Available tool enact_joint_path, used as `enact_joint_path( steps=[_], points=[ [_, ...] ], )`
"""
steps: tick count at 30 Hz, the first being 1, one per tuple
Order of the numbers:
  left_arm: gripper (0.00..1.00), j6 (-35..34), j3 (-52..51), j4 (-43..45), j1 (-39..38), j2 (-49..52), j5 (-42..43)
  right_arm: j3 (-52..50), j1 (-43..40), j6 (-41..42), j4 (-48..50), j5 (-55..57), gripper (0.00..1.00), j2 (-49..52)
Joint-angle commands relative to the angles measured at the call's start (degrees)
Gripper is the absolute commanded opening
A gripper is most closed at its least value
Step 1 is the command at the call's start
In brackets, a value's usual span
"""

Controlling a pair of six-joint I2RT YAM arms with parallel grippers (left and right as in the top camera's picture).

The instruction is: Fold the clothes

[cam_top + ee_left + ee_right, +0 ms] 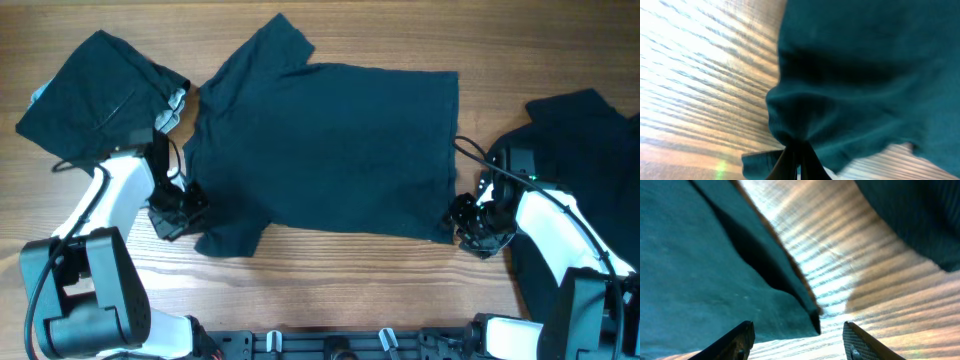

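Observation:
A very dark teal T-shirt (pixel 330 150) lies spread flat across the middle of the wooden table, collar end to the left. My left gripper (pixel 183 212) is at its near-left sleeve and is shut on a pinch of that fabric (pixel 805 125), with the cloth bunched at the fingertips (pixel 799 152). My right gripper (pixel 470 225) is open at the shirt's near-right hem corner. In the right wrist view the corner (pixel 812 320) lies between the spread fingers (pixel 799 337), not gripped.
A folded dark garment (pixel 95 95) with a pale tag lies at the far left. Another dark garment (pixel 590 180) is heaped at the right edge, under my right arm. Bare wood runs along the front edge (pixel 330 280).

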Motion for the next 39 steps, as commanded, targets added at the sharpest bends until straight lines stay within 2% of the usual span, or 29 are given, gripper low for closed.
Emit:
enact_joint_path(
  steps=[1,6,8,10,11,14,19,21,23,28,31,39],
  points=[
    [0.04,0.3,3.0,-1.4,0.0,-1.9,1.0,-3.3,0.0,2.8,3.0,-3.5,0.57,0.5],
    [0.04,0.3,3.1,-1.5,0.0,-5.0,3.3,-4.8,0.0,3.1,8.3,-5.3,0.47,0.5],
    [0.04,0.3,3.1,-1.6,0.0,-6.6,3.3,-4.8,0.0,2.8,10.3,-4.5,0.31,0.5],
    [0.04,0.3,3.1,-2.1,0.0,-8.3,3.3,-4.7,0.0,2.6,8.6,-4.7,0.11,0.5],
    [0.04,0.3,3.1,-2.4,0.0,-8.9,3.3,-4.6,0.0,2.2,7.4,-4.5,0.04,0.5],
    [0.04,0.3,3.1,-3.1,0.0,-10.7,3.3,-2.2,0.0,-0.1,2.0,-4.3,0.04,0.1],
    [0.04,0.3,3.3,-8.4,0.1,-15.4,3.2,10.7,0.0,-4.0,-16.7,-0.2,0.04,-4.7],
    [0.04,0.2,4.2,-12.6,0.1,-18.9,0.4,17.0,0.0,-4.9,-25.5,0.0,0.04,-8.2],
    [0.04,0.3,5.0,-13.7,0.1,-21.2,-0.5,18.7,0.0,-5.0,-27.8,-0.1,0.04,-9.7],
    [0.04,-1.5,6.8,-8.9,0.0,-23.9,1.7,18.0,0.0,-4.7,-27.1,-0.3,0.04,-9.3],
    [0.04,-1.8,6.8,-1.2,-0.4,-22.7,6.4,17.7,0.0,-4.4,-22.1,-0.8,0.04,-6.7],
    [0.04,-2.7,6.8,15.1,-6.7,-14.2,6.1,17.7,0.0,-2.5,-9.2,-4.6,0.04,3.4]
  ],
)
